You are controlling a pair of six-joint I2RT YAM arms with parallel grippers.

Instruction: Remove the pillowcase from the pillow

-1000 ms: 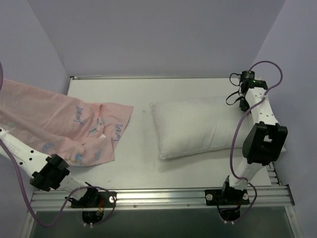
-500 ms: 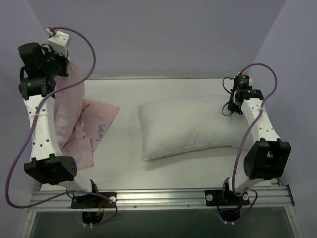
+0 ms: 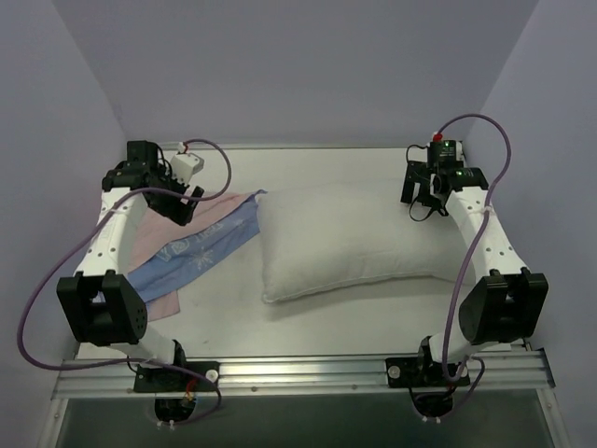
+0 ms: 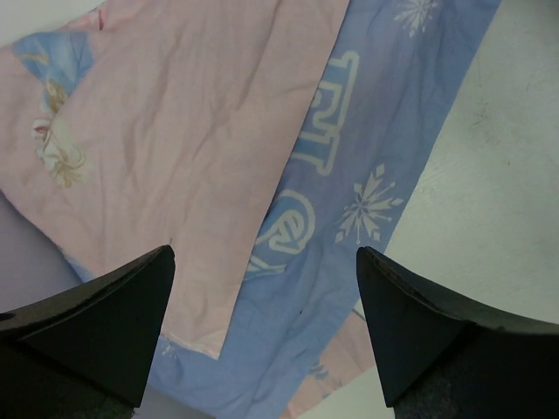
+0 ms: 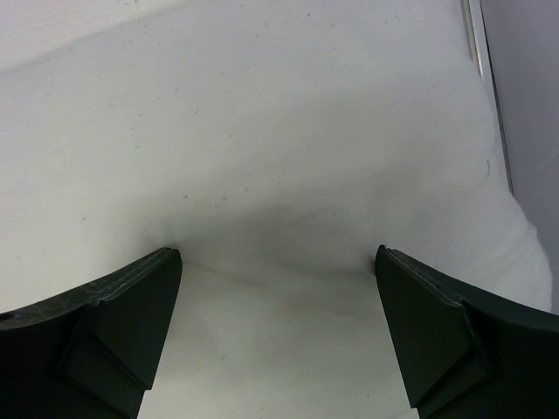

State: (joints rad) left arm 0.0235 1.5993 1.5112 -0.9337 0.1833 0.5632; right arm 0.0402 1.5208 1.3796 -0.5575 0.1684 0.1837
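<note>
- Pillowcase [image 3: 201, 245] now lies spread near the desk's left edge, touching the pillow's end; half a second ago it hung from the raised left arm.
- Left gripper [image 4: 265, 255] hovers above it, jaws wide and empty.
- Right gripper [image 5: 278, 251], equally wide, sits over the pillow [image 3: 354, 238], bare from mid-desk to the right edge.
- Removal looks complete.

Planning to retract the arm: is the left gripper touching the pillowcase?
Apart. Left wrist view: the left gripper is open, the pillowcase lying flat below its fingers, unpinched.
</note>
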